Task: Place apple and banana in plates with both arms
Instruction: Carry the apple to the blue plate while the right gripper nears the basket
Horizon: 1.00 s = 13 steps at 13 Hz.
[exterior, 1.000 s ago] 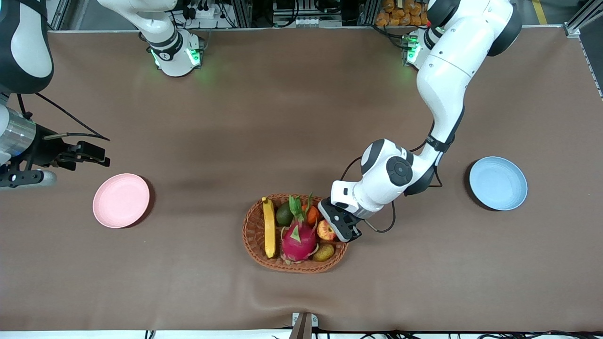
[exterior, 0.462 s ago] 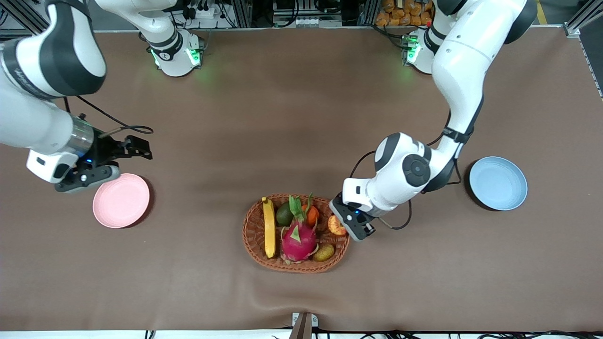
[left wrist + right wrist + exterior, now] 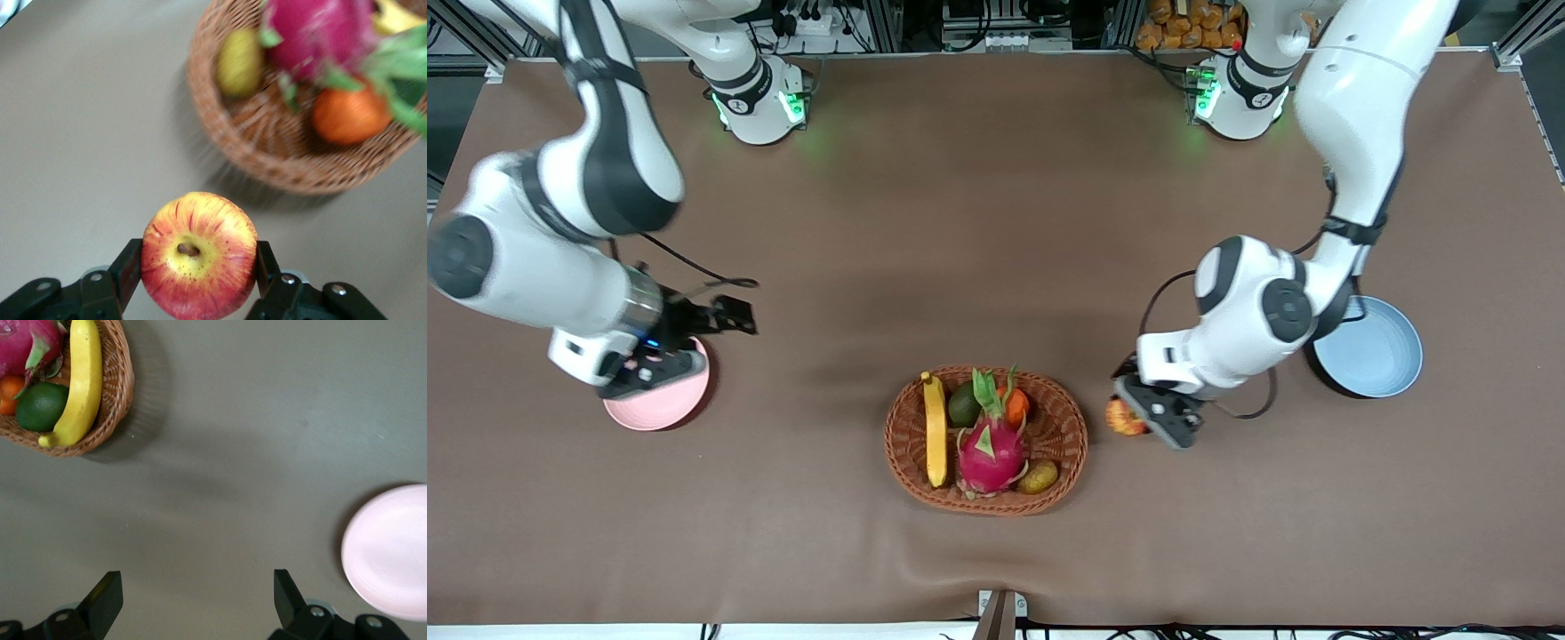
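Over the brown table (image 3: 978,222), the left gripper (image 3: 199,280) clamps the apple (image 3: 199,253), firm, smooth, held across its middle; the right gripper (image 3: 193,600), over bare table near the pink plate (image 3: 390,550), gapes empty.

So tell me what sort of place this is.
Probably a robotics lab: two Franka arms bolted to a brown-covered table, aluminium framing and cabling along its edge, and a staged wicker basket of fruit between two plates.

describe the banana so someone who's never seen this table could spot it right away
Find the oval wicker basket in the middle of the brown table, nearer to the front camera than the arm bases. The banana lies along the basket's edge toward the right arm's end. It is the only long, nearly straight yellow fruit; its neighbours are round or spiky.
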Available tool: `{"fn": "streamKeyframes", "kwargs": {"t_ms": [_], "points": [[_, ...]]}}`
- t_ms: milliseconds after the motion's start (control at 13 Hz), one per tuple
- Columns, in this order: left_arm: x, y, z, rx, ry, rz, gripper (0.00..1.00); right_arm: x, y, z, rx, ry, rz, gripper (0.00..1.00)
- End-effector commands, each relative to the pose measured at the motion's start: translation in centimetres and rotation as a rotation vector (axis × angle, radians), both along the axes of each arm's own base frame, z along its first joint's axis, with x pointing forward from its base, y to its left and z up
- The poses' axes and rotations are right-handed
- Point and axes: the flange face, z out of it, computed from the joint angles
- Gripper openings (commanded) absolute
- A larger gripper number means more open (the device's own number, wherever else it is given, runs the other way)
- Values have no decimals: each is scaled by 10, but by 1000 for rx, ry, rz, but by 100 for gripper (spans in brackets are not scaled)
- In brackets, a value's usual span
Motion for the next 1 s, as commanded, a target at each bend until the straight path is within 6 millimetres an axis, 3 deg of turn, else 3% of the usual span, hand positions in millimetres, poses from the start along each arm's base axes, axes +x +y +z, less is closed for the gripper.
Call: {"fn": "streamKeyframes", "kwargs": {"t_ms": [0,154,231,385,538,769,923], "points": [[-24,59,8,26,33,56,42,4,27,-26,5,6,14,100],[-33,99,5,52,48,92,42,7,42,-42,4,-5,6,100],[-37,120,5,63,52,103,42,4,61,-42,1,-9,-4,100],[-44,170,7,84,55,138,42,10,71,-50,7,-48,-62,100],[-53,216,6,102,61,150,42,17,95,-70,18,-90,-66,100],[-63,278,12,186,47,143,42,6,165,-97,4,-100,-172,100],[-71,312,2,234,66,151,42,11,187,-100,-20,-125,-204,100]]}}
